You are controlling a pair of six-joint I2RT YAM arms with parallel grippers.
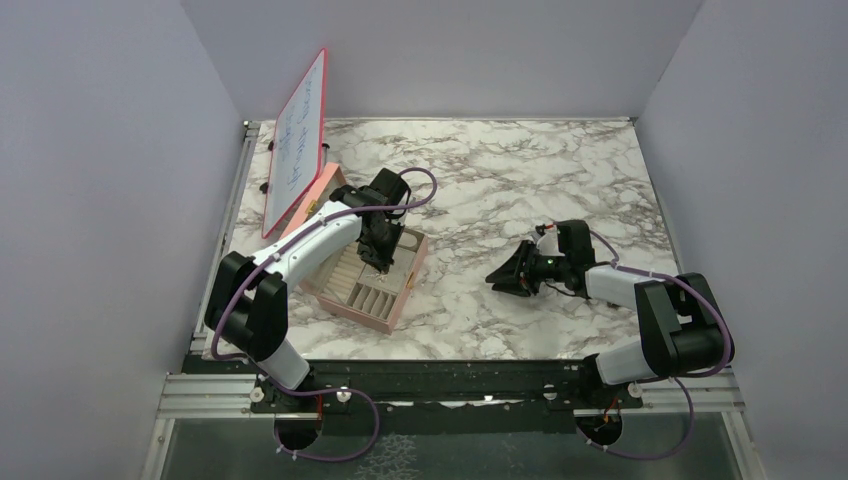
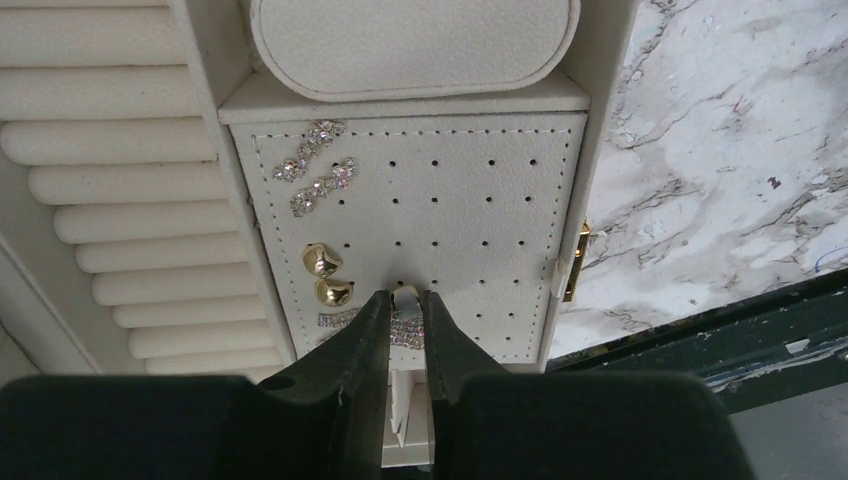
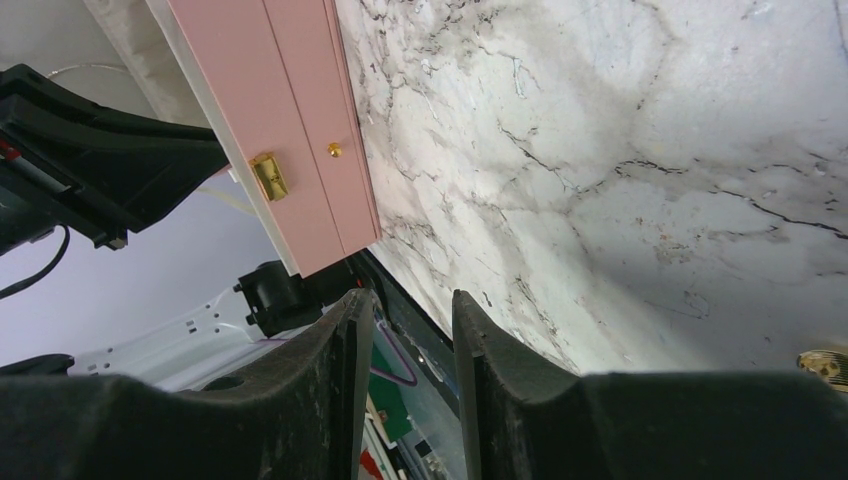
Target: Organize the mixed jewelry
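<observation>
In the left wrist view, my left gripper (image 2: 405,298) is over the perforated beige earring panel (image 2: 480,200) of the pink box (image 1: 392,310). Its jaws are nearly shut on a tiny pale gold piece (image 2: 406,294) at the panel. Two gold studs (image 2: 328,275) sit on the panel just left of the fingertips. Two silvery sparkly pieces (image 2: 315,168) sit higher up, and a sparkly bar (image 2: 338,320) lies by the left finger. My right gripper (image 1: 512,272) is open and empty, low over the marble. A small gold piece (image 3: 826,366) lies on the marble at the right wrist view's edge.
Beige ring rolls (image 2: 110,190) fill the box left of the panel, and an oval cushion (image 2: 410,45) lies beyond it. A white board (image 1: 295,140) leans at the back left. The box's pink side and gold latch (image 3: 268,176) show in the right wrist view.
</observation>
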